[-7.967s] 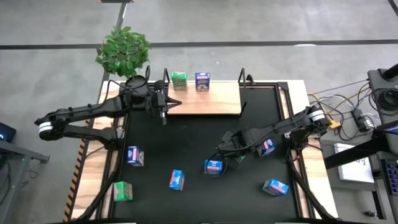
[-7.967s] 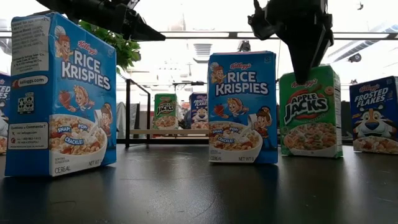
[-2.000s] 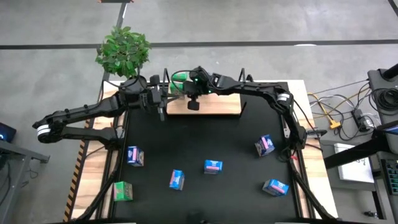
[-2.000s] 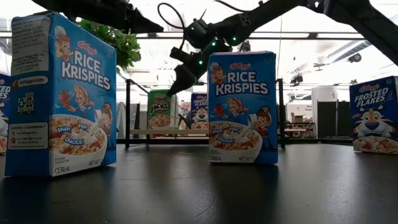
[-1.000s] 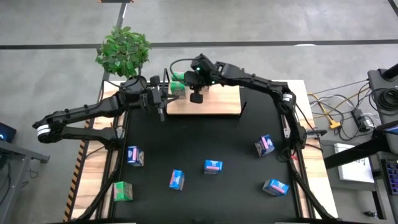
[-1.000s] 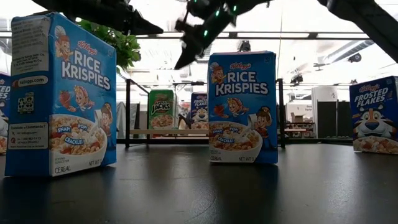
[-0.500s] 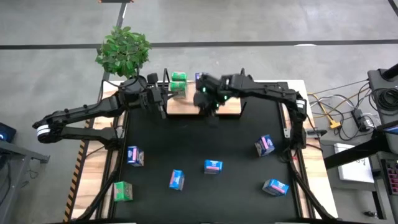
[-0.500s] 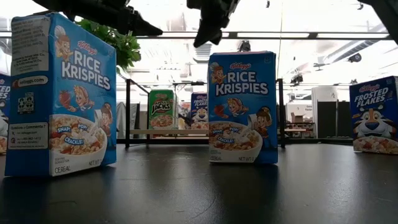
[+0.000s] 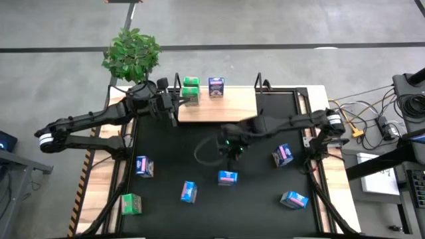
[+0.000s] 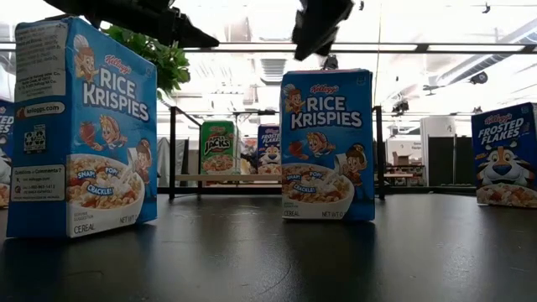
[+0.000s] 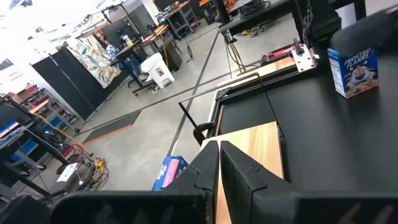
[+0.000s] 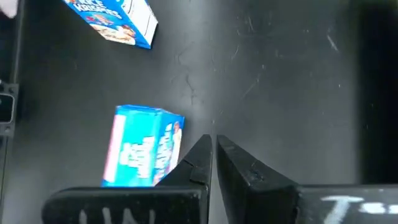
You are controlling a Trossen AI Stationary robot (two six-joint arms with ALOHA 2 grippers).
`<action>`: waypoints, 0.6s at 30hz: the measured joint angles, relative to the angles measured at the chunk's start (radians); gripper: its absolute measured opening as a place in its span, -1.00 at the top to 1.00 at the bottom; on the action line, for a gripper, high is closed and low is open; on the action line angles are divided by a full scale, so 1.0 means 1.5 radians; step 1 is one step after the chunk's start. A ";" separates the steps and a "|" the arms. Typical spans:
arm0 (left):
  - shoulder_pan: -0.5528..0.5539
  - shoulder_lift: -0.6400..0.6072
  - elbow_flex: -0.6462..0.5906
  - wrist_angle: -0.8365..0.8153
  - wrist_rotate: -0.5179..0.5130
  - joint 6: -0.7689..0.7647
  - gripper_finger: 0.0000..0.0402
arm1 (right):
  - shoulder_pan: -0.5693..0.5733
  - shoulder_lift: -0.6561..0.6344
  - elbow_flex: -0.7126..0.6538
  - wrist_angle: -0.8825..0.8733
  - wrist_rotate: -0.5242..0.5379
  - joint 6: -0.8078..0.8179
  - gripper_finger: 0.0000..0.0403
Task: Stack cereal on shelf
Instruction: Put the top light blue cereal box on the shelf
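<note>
Surface: black mat (image 9: 199,133) fills the table in the high view, pale wood strips down its sides, a potted plant (image 9: 131,52) off the upper left corner.

Near cartons: six lie loose on the mat in the lower half of the high view: a green carton (image 9: 131,204) at lower left, a blue one (image 9: 143,166) above it, another (image 9: 188,192) at lower centre, the centre carton (image 9: 228,177), and two toward the right (image 9: 283,155) (image 9: 293,199).

Right gripper: right gripper (image 9: 232,147) hangs mid-frame over the mat, empty, fingers pressed together as its wrist view shows.

Carton and gripper: the centre carton sits just below the gripper in the high view; in the wrist view it stands upright beside the fingertips (image 12: 202,149), probably not touching, though the angle makes that hard to judge.

Far shelf: shelf (image 9: 232,106) spans the top centre of the high view; a green carton on shelf (image 9: 190,89) and a blue carton on shelf (image 9: 216,86) stand along its upper edge.

Left gripper: left gripper (image 9: 174,105) waits at the shelf's left end, empty, fingers closed together.

Progress: at least two cartons shelved, six left; an early stage, by my reading.

Next: likely spreading the right fingers and dropping onto the centre carton.
</note>
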 joint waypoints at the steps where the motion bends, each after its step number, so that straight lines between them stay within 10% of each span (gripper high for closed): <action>1: 0.000 0.000 0.000 -0.001 0.000 0.000 1.00 | 0.016 -0.005 -0.004 0.001 0.016 0.020 0.94; 9: 0.000 0.000 0.000 -0.007 0.000 -0.013 1.00 | 0.108 -0.011 -0.055 0.029 0.060 0.186 0.87; 18: 0.000 0.000 0.000 -0.023 0.000 -0.038 1.00 | 0.125 0.006 -0.062 0.053 0.078 0.238 0.27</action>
